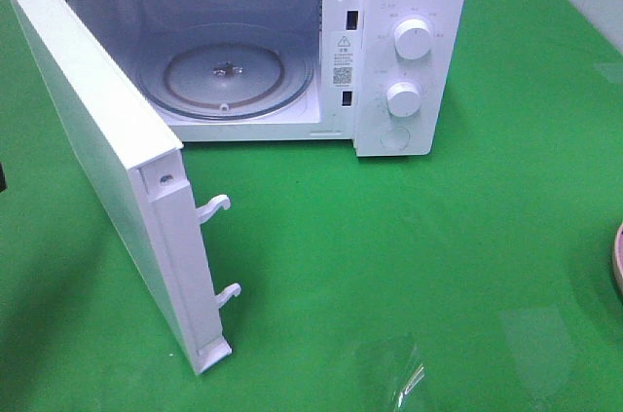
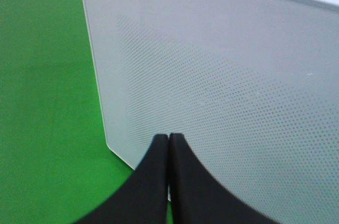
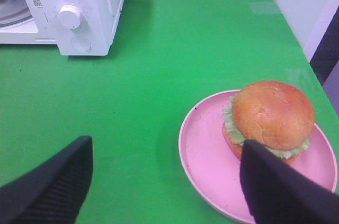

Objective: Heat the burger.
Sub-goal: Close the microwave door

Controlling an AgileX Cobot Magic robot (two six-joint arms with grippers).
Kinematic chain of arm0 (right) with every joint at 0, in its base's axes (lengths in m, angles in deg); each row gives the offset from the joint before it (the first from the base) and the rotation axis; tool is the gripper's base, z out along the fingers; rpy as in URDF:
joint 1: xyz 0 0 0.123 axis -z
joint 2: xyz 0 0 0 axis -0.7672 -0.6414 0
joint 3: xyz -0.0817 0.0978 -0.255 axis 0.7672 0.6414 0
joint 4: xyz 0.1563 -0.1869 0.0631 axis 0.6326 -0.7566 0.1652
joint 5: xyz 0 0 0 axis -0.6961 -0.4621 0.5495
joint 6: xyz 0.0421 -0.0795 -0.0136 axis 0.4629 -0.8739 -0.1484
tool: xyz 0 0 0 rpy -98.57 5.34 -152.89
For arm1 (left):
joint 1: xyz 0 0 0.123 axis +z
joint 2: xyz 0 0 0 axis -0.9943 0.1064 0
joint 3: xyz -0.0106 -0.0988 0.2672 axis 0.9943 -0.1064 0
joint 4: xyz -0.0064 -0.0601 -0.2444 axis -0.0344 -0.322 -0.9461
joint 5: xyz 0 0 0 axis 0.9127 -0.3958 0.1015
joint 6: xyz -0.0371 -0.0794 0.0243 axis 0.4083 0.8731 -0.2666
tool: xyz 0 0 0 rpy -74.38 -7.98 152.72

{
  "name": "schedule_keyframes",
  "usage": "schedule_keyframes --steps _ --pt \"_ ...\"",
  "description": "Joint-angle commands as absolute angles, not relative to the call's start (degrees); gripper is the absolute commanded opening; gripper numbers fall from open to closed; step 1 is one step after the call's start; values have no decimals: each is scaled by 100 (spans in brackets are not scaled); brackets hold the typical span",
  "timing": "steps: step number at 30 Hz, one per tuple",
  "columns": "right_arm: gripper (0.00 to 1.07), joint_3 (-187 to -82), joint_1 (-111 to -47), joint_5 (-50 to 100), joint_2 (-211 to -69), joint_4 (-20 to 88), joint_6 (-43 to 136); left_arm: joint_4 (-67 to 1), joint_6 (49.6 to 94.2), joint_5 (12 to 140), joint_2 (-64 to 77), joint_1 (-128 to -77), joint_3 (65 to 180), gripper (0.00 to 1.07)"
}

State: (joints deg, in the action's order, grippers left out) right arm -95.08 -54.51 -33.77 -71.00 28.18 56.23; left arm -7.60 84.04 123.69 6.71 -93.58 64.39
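A white microwave (image 1: 409,52) stands at the back of a green worktop (image 1: 438,266), its door (image 1: 92,159) swung fully open on the left side of the overhead view, with two white latch hooks on its free edge. Inside, a clear glass turntable (image 1: 229,76) sits empty. Two round dials (image 1: 413,40) are on the control panel to the right of the cavity. The burger (image 3: 270,115), a glossy golden-brown bun over frilly green lettuce, rests on a round pink plate (image 3: 204,144) well apart from the microwave, toward the right edge of the worktop; in the overhead view only a sliver of the plate's rim shows at the right border. The right end effector (image 3: 164,181) hangs above the worktop with its two black fingers spread wide and nothing between them; one finger overlaps the near side of the burger in the wrist view, and contact cannot be judged. The left end effector (image 2: 169,142) has its fingers pressed fully together, empty, its tips close to the dotted face of the door. The burger does not yet seem to be gripped. Risks from here: squeezing the tall, soft burger off-centre could tip it or shear its layers apart, a nudge could push the plate toward the nearby worktop edge, and the door could be bumped partly shut.
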Motion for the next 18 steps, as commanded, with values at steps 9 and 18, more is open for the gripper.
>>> schedule_keyframes --steps 9,18 --pt "73 -9485 -5417 -3343 -6945 2841 5572 -606 8553 13383 1599 -9426 6628 0" --pt "73 -9485 -5417 -3343 -6945 2841 5572 -1265 8072 13446 2413 -10286 7224 0"
